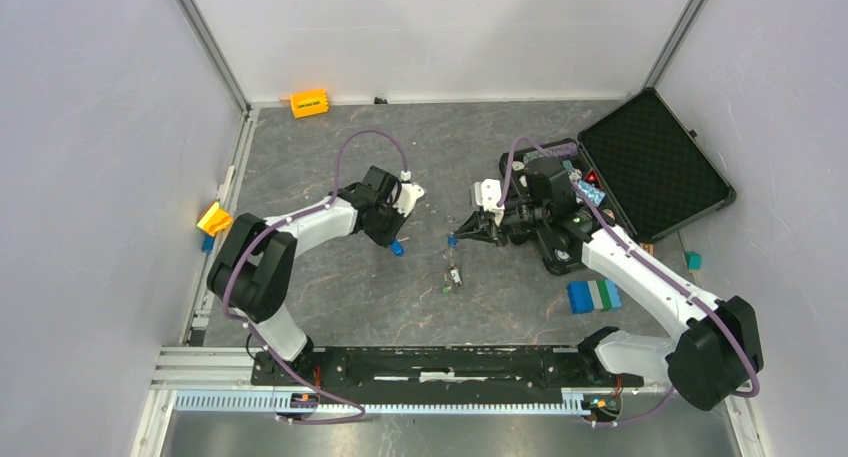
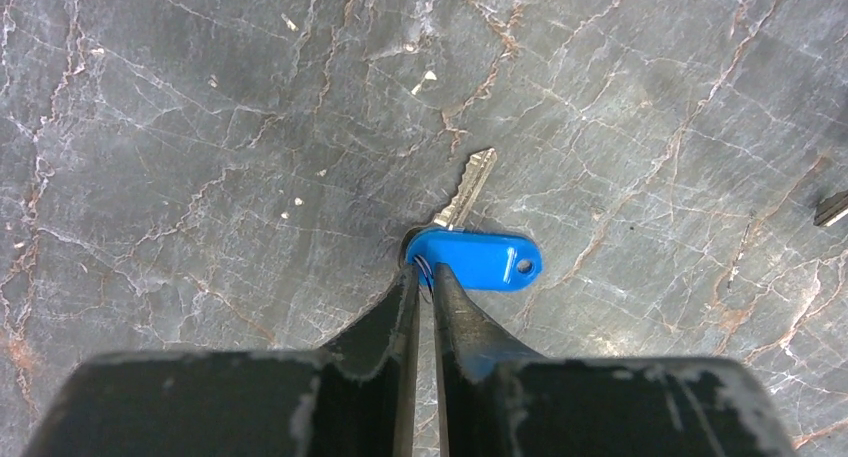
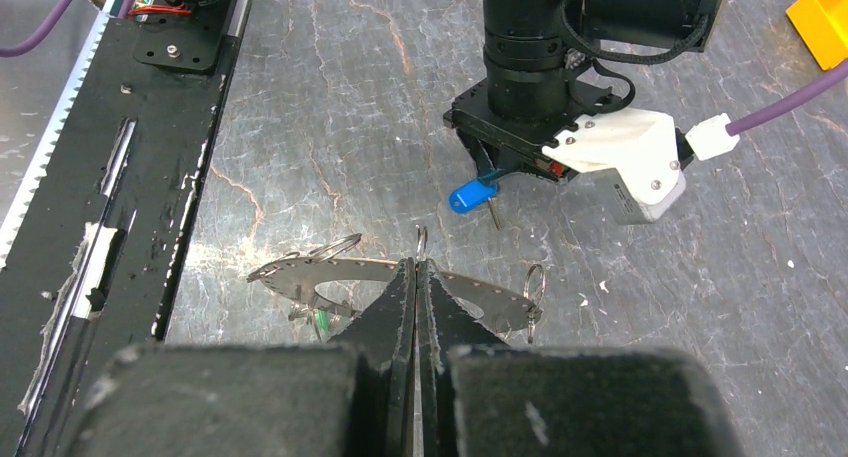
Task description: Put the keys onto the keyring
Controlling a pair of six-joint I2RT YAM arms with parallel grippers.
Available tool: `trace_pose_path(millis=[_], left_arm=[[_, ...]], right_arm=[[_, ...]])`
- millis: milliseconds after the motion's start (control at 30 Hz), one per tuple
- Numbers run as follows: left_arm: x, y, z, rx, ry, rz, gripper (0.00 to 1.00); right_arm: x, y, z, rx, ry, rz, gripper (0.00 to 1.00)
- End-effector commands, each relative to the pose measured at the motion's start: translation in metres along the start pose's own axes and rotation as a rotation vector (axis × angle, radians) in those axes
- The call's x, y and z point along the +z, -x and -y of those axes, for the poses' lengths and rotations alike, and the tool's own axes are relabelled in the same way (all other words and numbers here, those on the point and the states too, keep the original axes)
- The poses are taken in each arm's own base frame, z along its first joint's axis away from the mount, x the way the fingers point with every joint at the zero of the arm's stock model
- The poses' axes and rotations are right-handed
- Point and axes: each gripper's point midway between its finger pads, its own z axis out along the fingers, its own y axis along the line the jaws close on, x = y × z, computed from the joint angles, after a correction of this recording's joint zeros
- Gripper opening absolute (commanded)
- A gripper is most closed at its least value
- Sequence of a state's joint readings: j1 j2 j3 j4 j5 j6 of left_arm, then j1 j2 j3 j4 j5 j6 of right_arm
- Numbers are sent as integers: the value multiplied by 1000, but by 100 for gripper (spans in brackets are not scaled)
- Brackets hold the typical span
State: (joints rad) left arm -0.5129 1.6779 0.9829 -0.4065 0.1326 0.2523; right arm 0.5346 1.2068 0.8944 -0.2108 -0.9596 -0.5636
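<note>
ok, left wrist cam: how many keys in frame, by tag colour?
Silver metal key with blue oblong plastic tag: 1
Silver metal key at right edge, tag out of frame: 1
Total: 2

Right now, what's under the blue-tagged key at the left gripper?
Only bare table shows around the blue-tagged key, which seems to lie flat. The left gripper covers the tag's near end and anything beneath it.

A robotics lab cell: plain white walls [image 1: 440, 37] and aluminium framing [image 1: 210, 52].
</note>
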Motion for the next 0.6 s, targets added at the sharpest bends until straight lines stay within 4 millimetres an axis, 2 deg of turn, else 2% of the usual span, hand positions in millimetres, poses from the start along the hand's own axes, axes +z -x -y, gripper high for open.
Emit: trace_pose_path(millis=[0, 367, 567], left_arm=[[5, 11, -1, 19, -3, 35, 16], [5, 1, -1, 29, 6, 12, 23], [1, -1, -2, 35, 14, 14, 22]], right_arm=[[0, 9, 3, -42, 1, 32, 0], [0, 8, 3, -40, 5, 30, 0], [1, 7, 3, -34, 6, 29, 0]])
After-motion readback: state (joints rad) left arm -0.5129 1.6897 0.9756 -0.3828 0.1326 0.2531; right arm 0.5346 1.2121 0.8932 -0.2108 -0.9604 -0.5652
